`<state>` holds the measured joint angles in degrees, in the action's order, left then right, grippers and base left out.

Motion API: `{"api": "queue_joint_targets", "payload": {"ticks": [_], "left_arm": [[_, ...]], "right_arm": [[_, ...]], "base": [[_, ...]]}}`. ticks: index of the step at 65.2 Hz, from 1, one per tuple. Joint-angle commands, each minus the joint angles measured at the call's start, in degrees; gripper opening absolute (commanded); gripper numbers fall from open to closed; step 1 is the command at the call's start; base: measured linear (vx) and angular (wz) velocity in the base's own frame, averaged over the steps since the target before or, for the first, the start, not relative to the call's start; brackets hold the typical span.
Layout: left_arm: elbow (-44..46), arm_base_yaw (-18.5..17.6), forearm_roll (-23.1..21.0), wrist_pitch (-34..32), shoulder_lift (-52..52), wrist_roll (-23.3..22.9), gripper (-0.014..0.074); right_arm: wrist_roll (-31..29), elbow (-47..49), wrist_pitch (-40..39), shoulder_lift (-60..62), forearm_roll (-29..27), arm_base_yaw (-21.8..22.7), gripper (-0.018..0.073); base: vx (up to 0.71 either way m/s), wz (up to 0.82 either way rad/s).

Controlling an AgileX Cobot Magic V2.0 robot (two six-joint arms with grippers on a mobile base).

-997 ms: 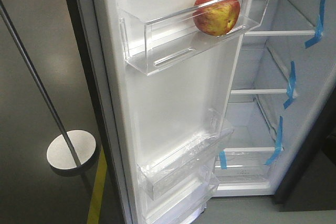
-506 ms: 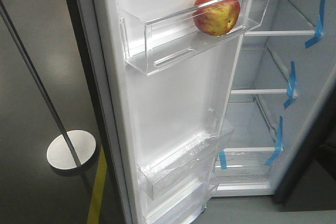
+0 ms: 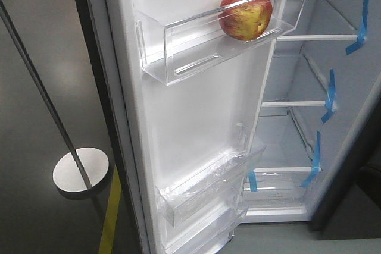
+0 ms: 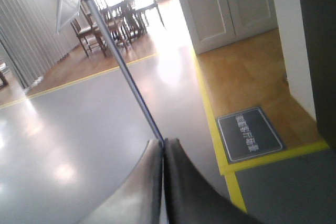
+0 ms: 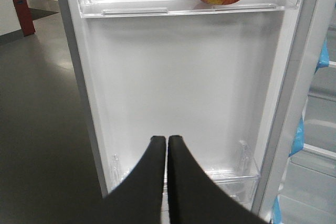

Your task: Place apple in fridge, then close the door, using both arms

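Apple (image 3: 245,15) lodged in upper door bin (image 3: 178,57), at hinge-side end; placement judged done. Door (image 3: 196,123) wide open beside fridge (image 3: 297,141). Left gripper (image 4: 163,142) pressed together on nothing, aimed at floor. Right gripper (image 5: 167,140) likewise closed and empty, faced at door lining. Closing best done by slow push on outer face near free edge, so apple is kept from rolling. White lettering on floor mat (image 4: 249,134) too blurred to be read; no brand seen
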<state>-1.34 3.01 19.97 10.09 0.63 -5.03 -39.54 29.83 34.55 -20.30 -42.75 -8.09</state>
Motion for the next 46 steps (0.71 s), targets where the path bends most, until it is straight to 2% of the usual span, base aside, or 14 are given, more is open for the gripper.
{"api": "queue_joint_targets", "payload": {"ticks": [1,16,21,29,39,46], "left_arm": [[1.0,-0.2,0.2,-7.8,0.9,-0.3,-0.0006],[1.0,-0.2,0.0,-13.5,0.9,-0.7,-0.0006],[1.0,-0.2,-2.1,-16.2,0.9,-2.4,-0.0006],[1.0,-0.2,-8.3,-20.7,0.9,-10.7,-0.0006],[1.0,-0.2,-15.8,-25.7,0.9,-24.6,-0.0006],[1.0,-0.2,-18.5,-27.6,0.9,-29.9,-0.0006]], "right_arm": [[0.0,1.4,-2.5,-0.4,-1.5,0.1,-0.0003],[0.6,1.4,-1.9,-0.4,-1.5,0.1,-0.0003],[0.6,1.4,-1.9,-0.4,-1.5,0.1,-0.0003],[0.7,1.4,-1.9,-0.4,-1.5,0.1,-0.0003],[1.1,1.4,-3.9,-0.4,-3.3,0.1,-0.0003],[2.5,1.4,-9.4,-0.4,-3.9,0.1,-0.0003]], "base": [[0.0,0.0],[0.0,0.0],[0.0,0.0],[0.0,0.0],[0.0,0.0],[0.0,0.0]]}}
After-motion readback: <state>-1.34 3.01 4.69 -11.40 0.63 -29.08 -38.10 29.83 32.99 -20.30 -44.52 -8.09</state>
